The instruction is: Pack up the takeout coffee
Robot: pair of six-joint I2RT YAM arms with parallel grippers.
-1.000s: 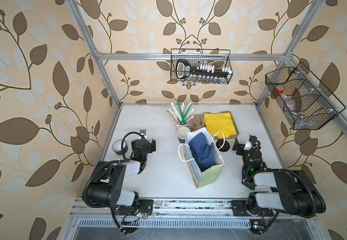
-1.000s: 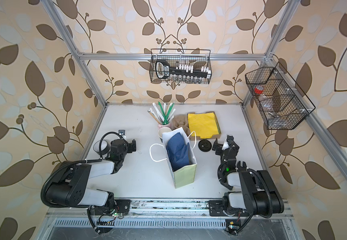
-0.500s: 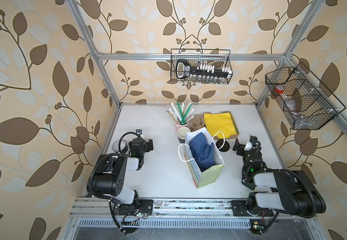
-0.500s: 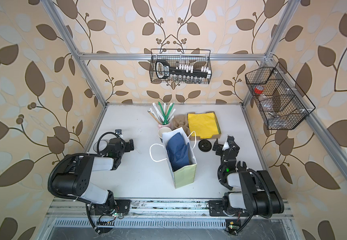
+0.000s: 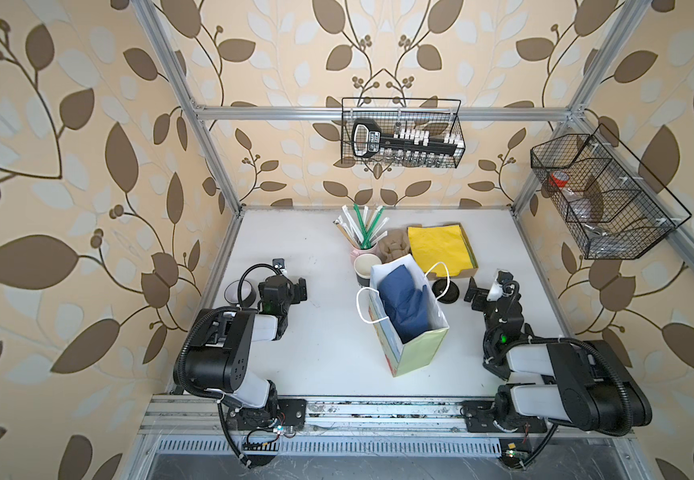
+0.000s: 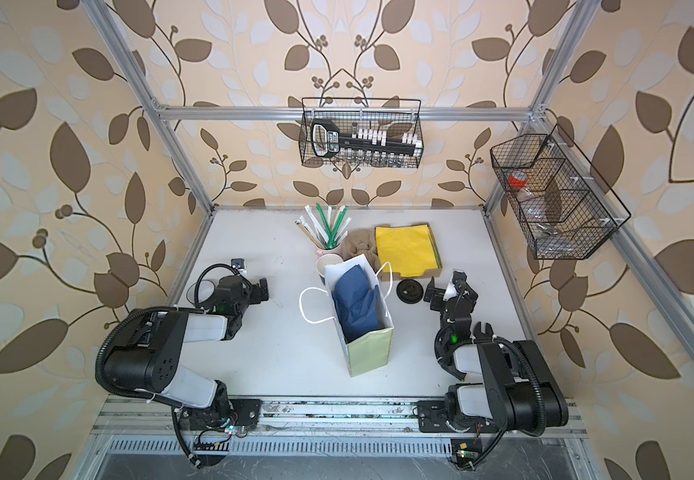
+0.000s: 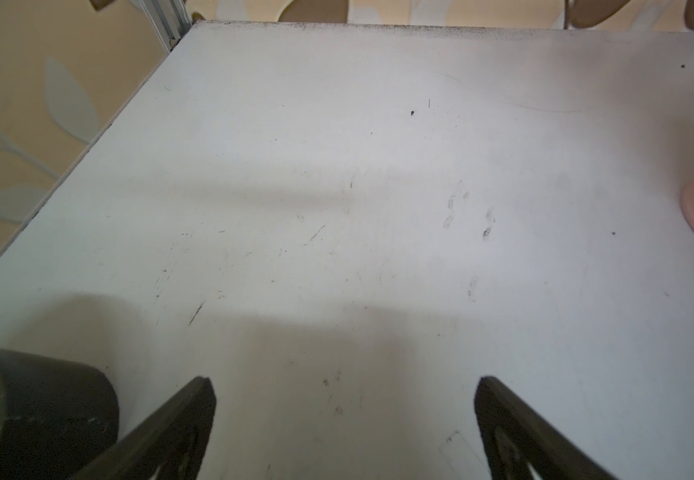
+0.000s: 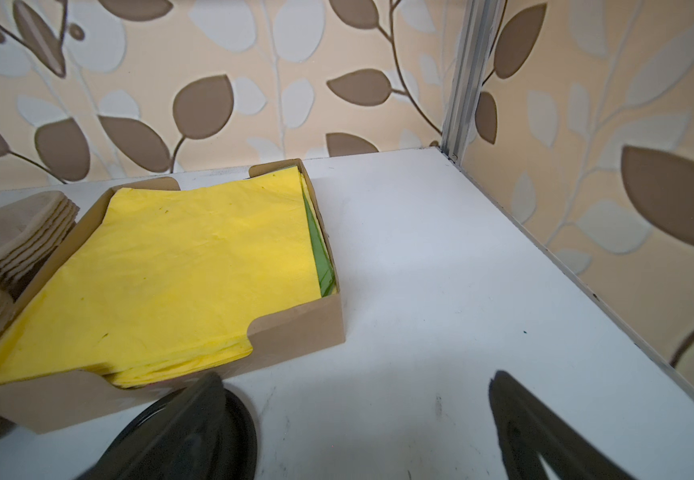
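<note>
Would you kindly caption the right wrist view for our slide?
Open right tool beside a flat black lid, facing a cardboard tray of yellow napkins.

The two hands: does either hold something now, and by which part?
Nothing is held. The left hand stands open over bare table, a black cup beside it; the right hand stands open close to a flat black lid.

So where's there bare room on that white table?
Bare white tabletop lies between the left gripper and the pale green paper bag, and in the far left corner. Crowded behind the bag: pink cup of straws, yellow napkins.
</note>
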